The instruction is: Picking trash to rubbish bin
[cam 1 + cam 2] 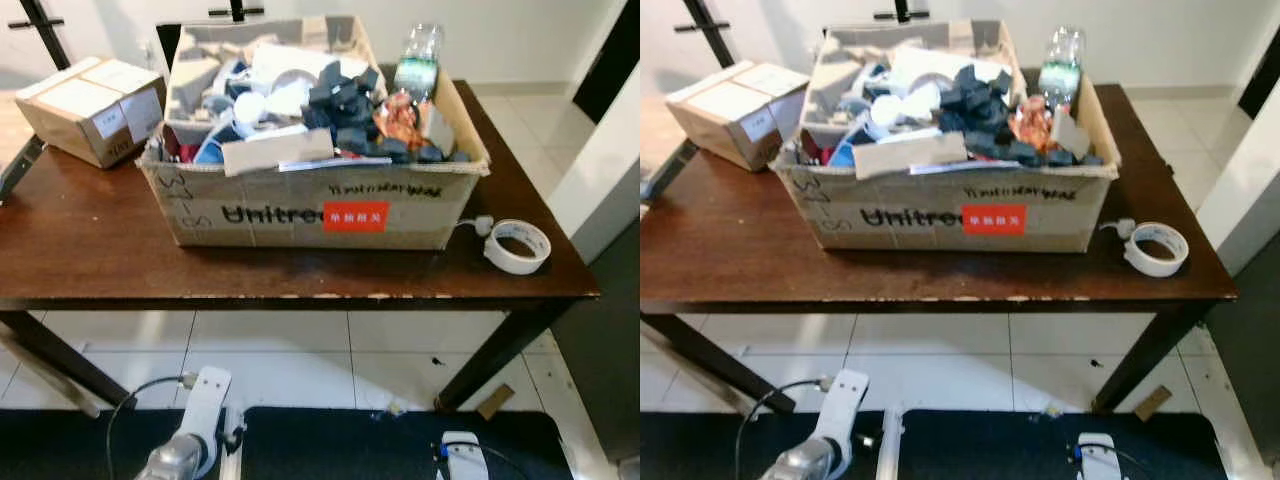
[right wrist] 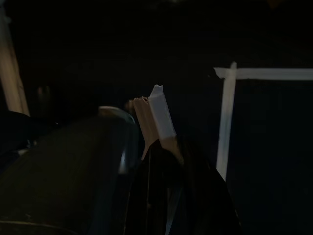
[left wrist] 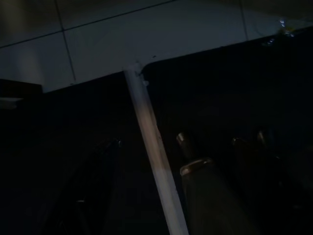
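One cardboard box [image 1: 300, 205] heaped with trash sits mid-counter [image 1: 90, 250], a tape roll [image 1: 518, 246] just beside it. Right gripper [image 2: 156, 110], hanging low, pinches a cardboard scrap [image 2: 159, 120]; left gripper's [image 3: 146, 147] jaws: cannot tell.

Both arms are cut off by the lower edge. Box [image 1: 300, 210] contents are jumbled but include a plastic bottle and cardboard scraps. Wrist views are mostly dark.

A dark wooden bench [image 1: 90, 250] stands on pale floor tiles [image 1: 290, 350] before a white wall [image 1: 520, 40]; black mat [image 1: 330, 440] below.
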Motion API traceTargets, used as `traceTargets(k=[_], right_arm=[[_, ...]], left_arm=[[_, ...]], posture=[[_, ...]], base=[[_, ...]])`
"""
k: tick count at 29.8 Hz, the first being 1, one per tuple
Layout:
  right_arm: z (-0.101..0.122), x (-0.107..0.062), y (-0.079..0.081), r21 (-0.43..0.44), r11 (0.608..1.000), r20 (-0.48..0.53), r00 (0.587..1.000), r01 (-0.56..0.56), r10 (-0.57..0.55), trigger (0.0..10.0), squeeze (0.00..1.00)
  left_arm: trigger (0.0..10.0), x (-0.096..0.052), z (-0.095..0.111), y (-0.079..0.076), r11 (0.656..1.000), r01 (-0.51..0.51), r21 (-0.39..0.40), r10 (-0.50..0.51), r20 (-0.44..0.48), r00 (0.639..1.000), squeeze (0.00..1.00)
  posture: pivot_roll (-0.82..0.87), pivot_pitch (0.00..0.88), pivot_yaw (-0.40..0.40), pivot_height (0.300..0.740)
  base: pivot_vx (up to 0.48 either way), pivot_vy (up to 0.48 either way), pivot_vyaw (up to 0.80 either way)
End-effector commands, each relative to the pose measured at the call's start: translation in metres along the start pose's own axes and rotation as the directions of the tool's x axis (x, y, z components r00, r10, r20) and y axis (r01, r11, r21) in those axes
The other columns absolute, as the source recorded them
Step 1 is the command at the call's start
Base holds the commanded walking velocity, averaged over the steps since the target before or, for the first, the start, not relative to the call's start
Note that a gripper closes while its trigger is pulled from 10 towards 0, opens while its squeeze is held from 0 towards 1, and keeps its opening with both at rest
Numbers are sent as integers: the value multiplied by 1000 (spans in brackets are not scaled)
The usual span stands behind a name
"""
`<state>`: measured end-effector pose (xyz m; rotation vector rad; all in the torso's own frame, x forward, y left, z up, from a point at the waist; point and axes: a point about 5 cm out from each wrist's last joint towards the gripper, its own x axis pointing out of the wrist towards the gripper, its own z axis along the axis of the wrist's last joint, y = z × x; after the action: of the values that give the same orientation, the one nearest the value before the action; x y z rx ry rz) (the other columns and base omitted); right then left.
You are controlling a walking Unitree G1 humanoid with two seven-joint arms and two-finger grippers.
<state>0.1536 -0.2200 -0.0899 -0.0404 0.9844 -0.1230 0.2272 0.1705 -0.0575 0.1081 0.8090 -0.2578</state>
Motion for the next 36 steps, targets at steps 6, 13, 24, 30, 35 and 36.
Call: traceTargets(k=[6, 13, 24, 30, 35, 36], right_arm=[[-12, -2, 1, 26, 1000, -38, 999, 4, -3, 10000, 0], [-14, -3, 0, 26, 1000, -42, 999, 5, -4, 10000, 0], [-15, -3, 0, 25, 1000, -39, 999, 5, -4, 10000, 0], [-14, -3, 0, 25, 1000, -37, 999, 5, -4, 10000, 0], [-14, -3, 0, 26, 1000, -39, 999, 5, -4, 10000, 0], [-15, -3, 0, 26, 1000, -39, 999, 6, -5, 10000, 0]], left_arm=[[10000, -1, -7, 1, 1000, 1, -12, -1, -26, 1000, 0], [10000, -2, -7, 1, 1000, 2, -11, -2, -26, 1000, 0], [10000, -2, -6, 3, 1000, -1, -16, 1, -22, 1000, 0], [10000, -2, -5, 4, 1000, -15, -1, 15, -15, 1000, 0], [10000, -2, -5, 4, 1000, -12, 4, 12, -18, 1000, 0], [10000, -2, -5, 3, 1000, -9, 5, 9, -19, 1000, 0]], posture=[[19, 125, 72, 740], [20, 124, 72, 740], [22, 122, 71, 740], [21, 121, 71, 740], [19, 122, 72, 740], [19, 122, 73, 740]], base=[[307, 0, 0], [296, 0, 0], [292, 0, 0], [129, 0, 0], [0, 0, 0], [0, 0, 0]])
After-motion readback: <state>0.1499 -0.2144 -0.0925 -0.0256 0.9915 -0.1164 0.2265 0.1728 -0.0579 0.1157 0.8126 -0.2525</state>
